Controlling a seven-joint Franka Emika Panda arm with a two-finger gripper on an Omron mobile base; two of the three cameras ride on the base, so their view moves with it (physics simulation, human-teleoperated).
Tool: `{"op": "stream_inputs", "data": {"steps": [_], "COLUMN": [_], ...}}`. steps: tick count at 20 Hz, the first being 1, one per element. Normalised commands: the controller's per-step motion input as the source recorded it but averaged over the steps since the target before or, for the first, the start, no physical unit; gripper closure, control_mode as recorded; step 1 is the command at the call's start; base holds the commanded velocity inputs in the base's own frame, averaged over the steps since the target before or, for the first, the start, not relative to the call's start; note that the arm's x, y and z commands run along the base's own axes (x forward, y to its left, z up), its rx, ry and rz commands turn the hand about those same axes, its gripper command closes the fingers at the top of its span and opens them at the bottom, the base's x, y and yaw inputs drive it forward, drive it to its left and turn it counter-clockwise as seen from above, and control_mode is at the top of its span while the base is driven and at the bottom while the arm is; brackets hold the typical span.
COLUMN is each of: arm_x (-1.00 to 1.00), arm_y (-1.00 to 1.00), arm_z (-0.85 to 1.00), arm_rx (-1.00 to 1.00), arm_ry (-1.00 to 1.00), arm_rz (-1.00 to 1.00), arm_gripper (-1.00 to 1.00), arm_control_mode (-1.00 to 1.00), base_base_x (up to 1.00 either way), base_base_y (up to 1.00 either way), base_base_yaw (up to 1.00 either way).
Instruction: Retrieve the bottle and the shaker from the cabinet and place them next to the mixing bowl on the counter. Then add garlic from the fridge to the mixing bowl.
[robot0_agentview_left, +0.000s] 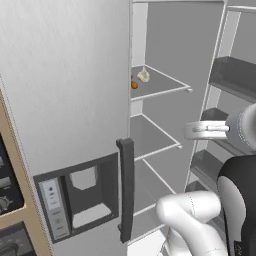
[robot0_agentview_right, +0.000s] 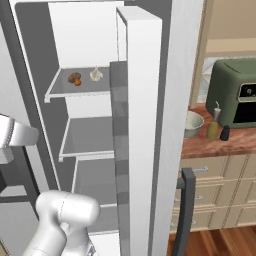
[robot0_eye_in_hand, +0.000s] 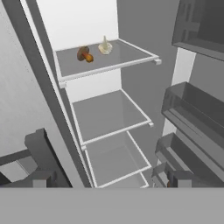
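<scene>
The garlic, a pale bulb, lies at the back of the top shelf in the open fridge. My gripper hangs in front of the fridge opening, above top-shelf height and no lower than the garlic. Its fingers are wide open, and nothing is seen in them. On the wooden counter to the right stands the mixing bowl. The olive bottle and the small dark shaker stand right beside it.
A brown and orange food item lies just left of the garlic. The two lower shelves are bare. Door bins line the open door on the right. A green toaster oven sits behind the bottle.
</scene>
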Motion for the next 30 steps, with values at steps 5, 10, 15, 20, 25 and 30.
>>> {"op": "stream_inputs", "data": {"steps": [5, 10, 15, 20, 25, 30], "arm_x": [0.00, 0.00, 0.00, 0.00, 0.13, 0.10], "arm_y": [0.00, 0.00, 0.00, -0.01, -0.19, -0.22], "arm_z": [0.00, 0.00, 0.00, 0.00, 0.17, 0.21], "arm_rx": [0.00, 0.00, 0.00, 0.00, 0.00, 0.00], "arm_ry": [0.00, 0.00, 0.00, 0.00, 0.06, 0.08], "arm_rz": [0.00, 0.00, 0.00, 0.00, 0.00, 0.01], "arm_gripper": [-1.00, -1.00, -1.00, -1.00, -1.00, -1.00], "arm_control_mode": [1.00, 1.00, 1.00, -1.00, -1.00, -1.00], "base_base_x": [0.11, 0.00, 0.00, 0.00, 0.00, 0.00], "base_base_y": [0.00, 0.00, -0.10, -0.10, 0.00, 0.00], "base_base_yaw": [-0.02, 0.00, 0.00, 0.00, 0.00, 0.00]}}
